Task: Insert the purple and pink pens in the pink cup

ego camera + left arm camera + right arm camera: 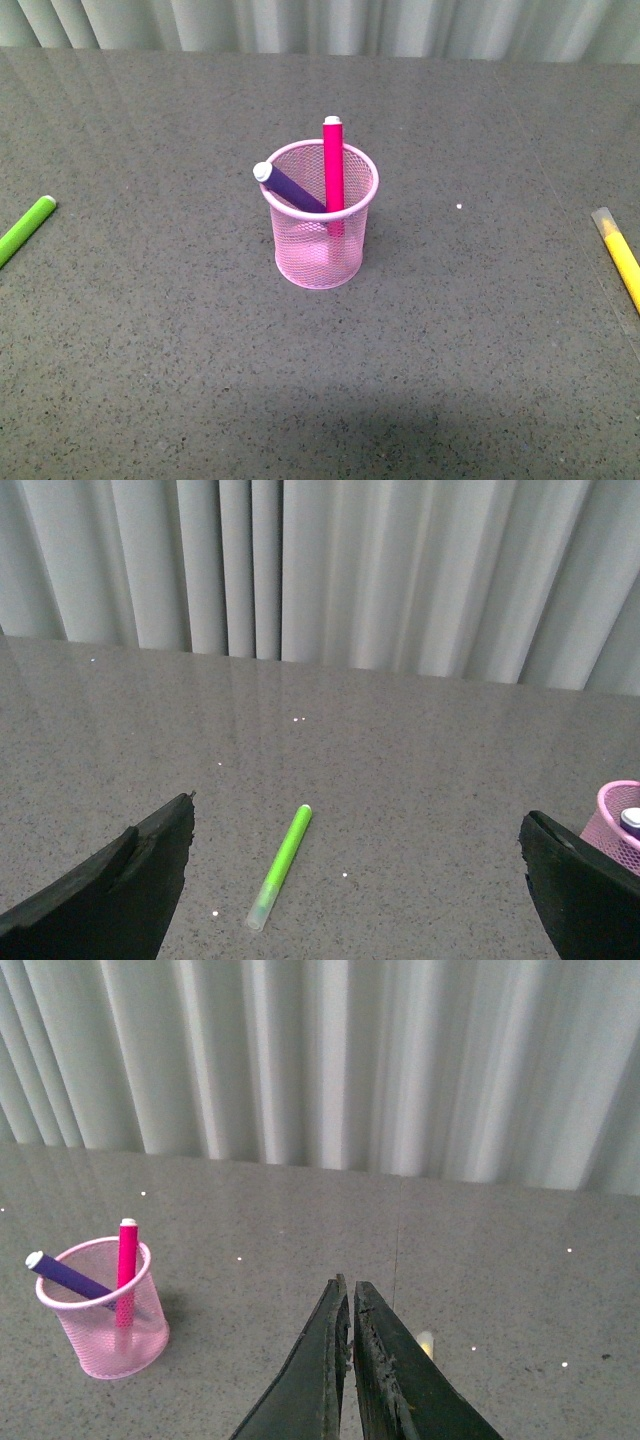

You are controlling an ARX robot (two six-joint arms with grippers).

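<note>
Front view: purple pen (290, 188) and pink pen (333, 165) in cup (320, 250).
Left claw (355, 880): spread, empty.
Right claw (350, 1360): pressed together, empty.
Risk: bumped cup could tip.

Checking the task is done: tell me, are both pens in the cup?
Yes. The purple pen leans inside the cup; the pink pen stands nearly upright in it.

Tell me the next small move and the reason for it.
Probably none beyond keeping both arms back: the purple pen and pink pen already stand inside the pink cup. The left gripper is open and empty, the right gripper is shut on nothing, and only the green marker and yellow marker lie on the table.
</note>
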